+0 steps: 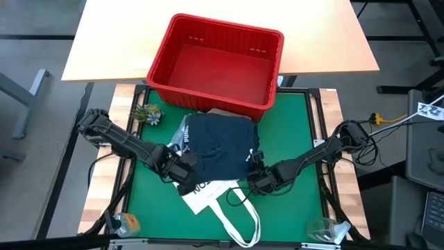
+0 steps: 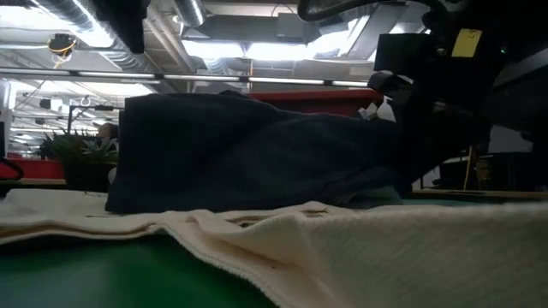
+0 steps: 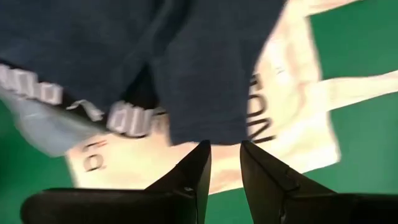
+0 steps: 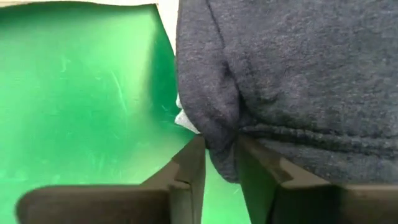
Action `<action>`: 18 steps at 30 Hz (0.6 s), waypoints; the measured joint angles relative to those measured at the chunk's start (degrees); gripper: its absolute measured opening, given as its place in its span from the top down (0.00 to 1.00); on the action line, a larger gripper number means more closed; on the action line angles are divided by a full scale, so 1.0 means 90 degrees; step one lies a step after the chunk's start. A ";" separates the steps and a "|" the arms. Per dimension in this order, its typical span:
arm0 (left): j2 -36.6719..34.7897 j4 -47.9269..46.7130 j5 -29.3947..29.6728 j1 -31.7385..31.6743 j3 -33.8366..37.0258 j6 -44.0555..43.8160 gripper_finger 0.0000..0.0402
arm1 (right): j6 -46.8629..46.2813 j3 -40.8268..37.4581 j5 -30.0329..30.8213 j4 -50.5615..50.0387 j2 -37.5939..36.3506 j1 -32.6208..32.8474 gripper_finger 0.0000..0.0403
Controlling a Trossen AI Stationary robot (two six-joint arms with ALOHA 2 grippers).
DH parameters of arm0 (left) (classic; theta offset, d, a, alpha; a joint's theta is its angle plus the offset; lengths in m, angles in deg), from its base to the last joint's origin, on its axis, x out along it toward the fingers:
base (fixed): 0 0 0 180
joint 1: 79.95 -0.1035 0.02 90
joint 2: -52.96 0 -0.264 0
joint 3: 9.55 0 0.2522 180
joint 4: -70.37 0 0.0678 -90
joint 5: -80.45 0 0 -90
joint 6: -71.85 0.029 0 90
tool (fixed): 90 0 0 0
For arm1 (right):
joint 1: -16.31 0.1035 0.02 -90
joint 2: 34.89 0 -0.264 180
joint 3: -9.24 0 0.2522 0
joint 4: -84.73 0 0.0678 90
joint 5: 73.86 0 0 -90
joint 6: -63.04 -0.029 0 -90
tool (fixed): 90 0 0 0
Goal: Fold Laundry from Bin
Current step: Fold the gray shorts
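Navy shorts [image 1: 220, 147] lie flat mid-tabletop [image 1: 291, 132], just at 6 o'clock of the red bin [image 1: 216, 62], which looks empty. Their near hem overlaps a white tote bag [image 1: 220, 198] that sticks out toward 6 o'clock. White-lettered waistband runs along the 9 o'clock edge, so the long axis goes roughly 9 to 3.

Left end effector [image 1: 182, 169] sits at the 7 o'clock corner of the shorts. Left wrist view: fingers [image 3: 193, 180] stand slightly apart, hem edge just ahead of the tips, nothing clearly between them. I read it as released, not gripping.

Right end effector [image 1: 255, 173] sits at the 5 o'clock corner. Right wrist view: a fold of navy cloth is pinched between the fingers [image 4: 186, 180], so it is clenched on the shorts.

Key relation: both arms bracket the near hem and the cloth extends away toward 12. Next fold likely carries that hem toward the bin side, but the left side needs a grip first. Risk: snagging the tote underneath.
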 joint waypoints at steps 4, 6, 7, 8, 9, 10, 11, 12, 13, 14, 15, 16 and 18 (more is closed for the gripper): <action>0.0127 0.0779 0.0015 0.0202 -0.0005 -0.0159 0.80 | 0.0000 0.0000 -0.0038 0.0000 0.0000 0.0002 0.85; 0.0249 0.1084 0.0017 0.0271 -0.0002 -0.0158 0.80 | 0.0000 0.0000 -0.0047 0.0000 0.0000 0.0002 0.88; 0.0305 0.1240 0.0019 0.0303 -0.0002 -0.0157 0.80 | 0.0000 0.0002 -0.0049 0.0002 0.0000 0.0002 0.89; 0.0367 0.1345 -0.0006 0.0336 -0.0003 -0.0156 0.80 | 0.0000 0.0000 -0.0051 0.0002 0.0000 0.0002 0.90; 0.0447 0.1403 -0.0068 0.0361 -0.0005 -0.0134 0.80 | 0.0000 0.0002 -0.0051 0.0001 0.0000 0.0004 0.91; 0.0532 0.1470 -0.0197 0.0385 -0.0005 -0.0015 0.80 | -0.0001 0.0002 -0.0051 0.0002 0.0000 0.0002 0.92; 0.0629 0.1553 -0.0345 0.0406 -0.0005 0.0151 0.80 | 0.0000 0.0002 -0.0051 0.0002 0.0000 0.0002 0.92; 0.0731 0.1622 -0.0511 0.0427 -0.0002 0.0284 0.80 | 0.0000 0.0002 -0.0051 0.0002 0.0000 0.0002 0.93; 0.0830 0.1676 -0.0663 0.0446 -0.0002 0.0368 0.80 | 0.0000 0.0002 -0.0053 0.0002 0.0000 0.0005 0.93; 0.0928 0.1747 -0.0783 0.0463 -0.0002 0.0454 0.80 | 0.0000 0.0002 -0.0052 0.0002 0.0000 0.0005 0.94; 0.1027 0.1833 -0.0875 0.0475 -0.0002 0.0508 0.80 | 0.0000 0.0002 -0.0053 0.0002 0.0000 0.0005 0.94; 0.1136 0.1906 -0.0927 0.0487 -0.0002 0.0561 0.80 | 0.0000 0.0002 -0.0053 0.0002 0.0000 0.0005 0.94; 0.1367 0.1978 -0.0996 0.0486 -0.0002 0.0703 0.80 | 0.0000 0.0002 -0.0053 0.0002 0.0000 0.0005 0.94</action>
